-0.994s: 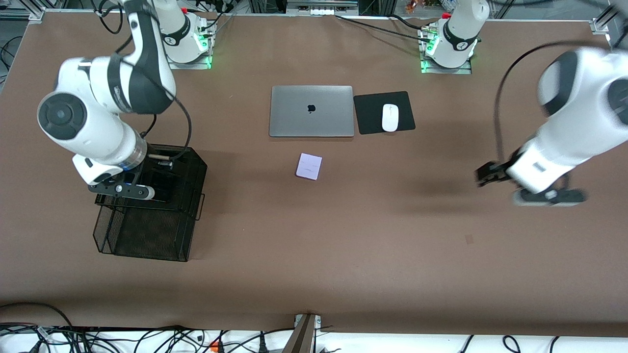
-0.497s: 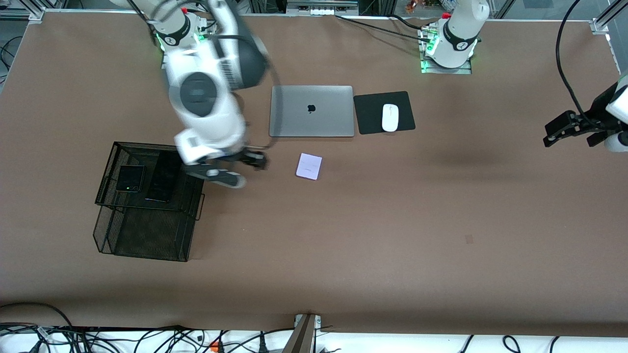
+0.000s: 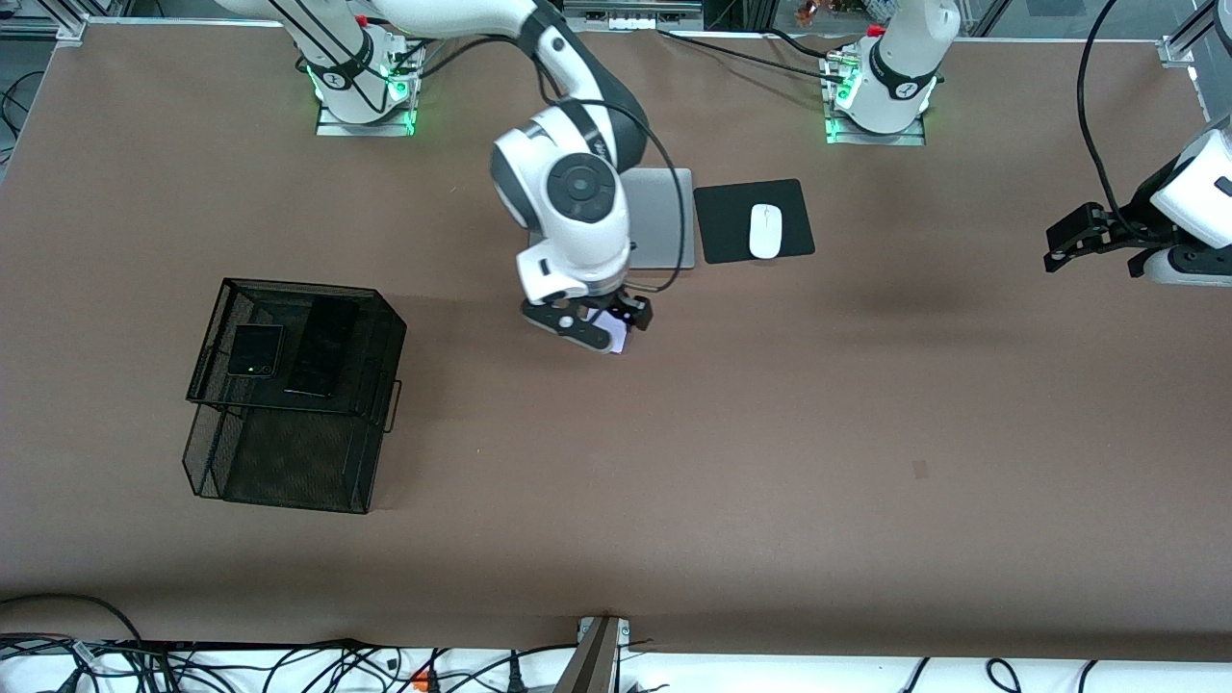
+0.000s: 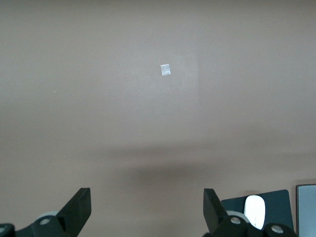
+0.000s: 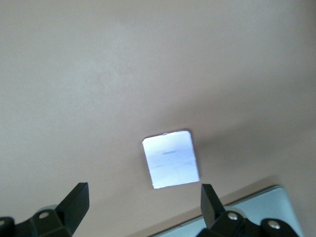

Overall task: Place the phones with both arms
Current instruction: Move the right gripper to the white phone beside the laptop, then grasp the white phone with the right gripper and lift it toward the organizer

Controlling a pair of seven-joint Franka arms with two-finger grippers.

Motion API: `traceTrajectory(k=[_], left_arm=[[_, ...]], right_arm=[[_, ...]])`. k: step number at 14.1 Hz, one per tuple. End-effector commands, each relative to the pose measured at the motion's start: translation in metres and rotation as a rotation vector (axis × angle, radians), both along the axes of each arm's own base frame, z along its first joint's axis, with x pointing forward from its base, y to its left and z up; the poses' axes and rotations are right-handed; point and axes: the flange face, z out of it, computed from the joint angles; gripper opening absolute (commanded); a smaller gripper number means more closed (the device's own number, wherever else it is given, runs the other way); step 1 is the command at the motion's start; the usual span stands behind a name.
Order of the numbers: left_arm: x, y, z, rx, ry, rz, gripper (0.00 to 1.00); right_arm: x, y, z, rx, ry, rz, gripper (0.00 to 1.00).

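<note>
Right gripper [image 3: 595, 323] hovers wide open, empty, over the lavender phone [image 5: 171, 159]; left gripper [image 3: 1097, 241] waits open, empty.

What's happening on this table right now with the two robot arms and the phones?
The right gripper hangs open just over the lavender-white phone on the table, nearer the front camera than the laptop. The black flip phone and the long slab phone already lie in the wire basket toward the right arm's end. The left gripper waits open over bare table at its own end.
</note>
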Motion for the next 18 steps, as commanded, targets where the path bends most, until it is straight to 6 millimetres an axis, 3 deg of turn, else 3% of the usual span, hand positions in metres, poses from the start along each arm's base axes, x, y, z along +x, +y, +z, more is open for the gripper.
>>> traceTrajectory(k=[1,4,6,9,11,12,13,14,17,18], left_arm=[[-0.007,-0.010,0.004,-0.002,-0.006,-0.034,1.00],[-0.003,-0.028,0.000,0.001,-0.009,-0.056,1.00],[-0.001,-0.034,0.012,0.007,-0.026,-0.066,1.00],[0.001,-0.038,0.009,0.007,-0.019,-0.072,1.00],[0.008,-0.041,-0.015,0.006,0.040,-0.085,1.00],[0.016,-0.047,-0.038,-0.012,0.078,-0.098,1.00],[0.024,-0.062,-0.053,-0.028,0.105,-0.127,1.00],[0.025,-0.077,-0.057,-0.033,0.105,-0.151,1.00],[0.028,-0.084,-0.084,-0.040,0.162,-0.194,1.00],[0.023,-0.102,-0.078,-0.043,0.160,-0.251,1.00]], right_arm=[[-0.010,0.006,-0.039,0.019,-0.031,-0.046,1.00],[-0.017,0.006,-0.070,-0.005,-0.028,-0.033,1.00],[-0.019,0.004,-0.090,-0.028,-0.023,-0.012,1.00],[-0.029,-0.007,-0.121,-0.034,-0.044,0.059,1.00],[-0.032,-0.009,-0.126,-0.036,-0.044,0.080,1.00],[-0.032,-0.008,-0.126,-0.036,-0.044,0.082,1.00],[-0.032,-0.008,-0.126,-0.037,-0.044,0.083,1.00],[-0.033,-0.008,-0.126,-0.038,-0.043,0.086,1.00],[-0.033,-0.009,-0.129,-0.041,-0.042,0.096,1.00],[-0.033,-0.009,-0.133,-0.046,-0.038,0.098,1.00]])
